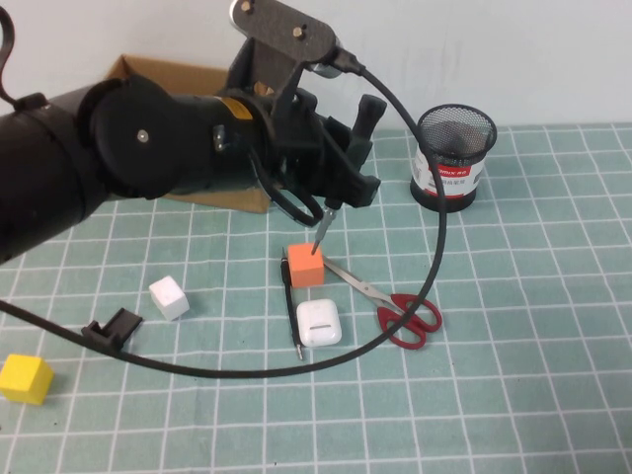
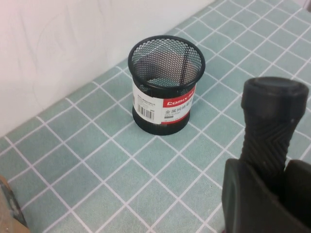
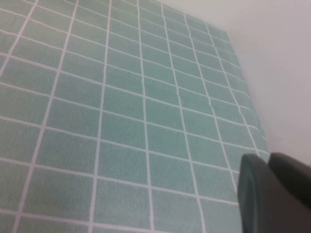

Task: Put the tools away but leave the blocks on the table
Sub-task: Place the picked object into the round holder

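The left gripper (image 1: 346, 163) hung above the middle of the worktop (image 1: 553, 395), its fingers (image 2: 252, 194) clamped on the thick black-handled screwdriver (image 2: 269, 126); the handle stood up between them and the steel tip pointed down at the orange block (image 1: 304, 265). The mesh cup (image 2: 165, 90) stood near, toward the robot's right, upright and open at the top. I judged that the step in hand was to carry the screwdriver to this cup. To do it well, the arm should come directly over the rim and lower the tip straight in before the fingers let go, because the light cup could tip from a side push. The scissors (image 1: 395, 304) and the thin screwdriver (image 1: 290, 311) lay beside the earbud case (image 1: 319, 322). The right gripper (image 3: 274, 194) rested low over bare mat, well apart, its fingers together.
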`<state>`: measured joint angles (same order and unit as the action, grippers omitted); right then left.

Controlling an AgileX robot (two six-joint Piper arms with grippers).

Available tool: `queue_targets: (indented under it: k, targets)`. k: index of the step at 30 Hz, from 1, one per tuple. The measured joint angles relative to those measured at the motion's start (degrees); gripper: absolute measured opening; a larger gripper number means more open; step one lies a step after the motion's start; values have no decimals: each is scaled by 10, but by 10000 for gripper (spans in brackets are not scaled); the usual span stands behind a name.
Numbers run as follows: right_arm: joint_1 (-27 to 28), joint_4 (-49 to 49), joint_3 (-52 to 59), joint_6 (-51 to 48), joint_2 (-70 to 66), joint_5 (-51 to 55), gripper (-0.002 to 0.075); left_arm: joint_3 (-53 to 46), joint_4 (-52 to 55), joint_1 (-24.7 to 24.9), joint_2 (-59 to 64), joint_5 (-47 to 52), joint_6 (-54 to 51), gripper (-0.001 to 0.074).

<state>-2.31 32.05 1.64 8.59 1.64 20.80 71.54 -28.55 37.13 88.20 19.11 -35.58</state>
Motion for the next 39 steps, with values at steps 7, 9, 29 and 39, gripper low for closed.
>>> queue_targets:
  k: [7, 9, 29, 39]
  targets:
    - [0, 0, 0, 0, 0, 0, -8, 0, -3, 0, 0, 11, -10, 122]
    - [0, 0, 0, 0, 0, 0, -8, 0, -3, 0, 0, 29, -26, 122]
    - [0, 0, 0, 0, 0, 0, -8, 0, -3, 0, 0, 106, -158, 121]
    - [0, 0, 0, 0, 0, 0, -8, 0, -3, 0, 0, 108, -176, 121]
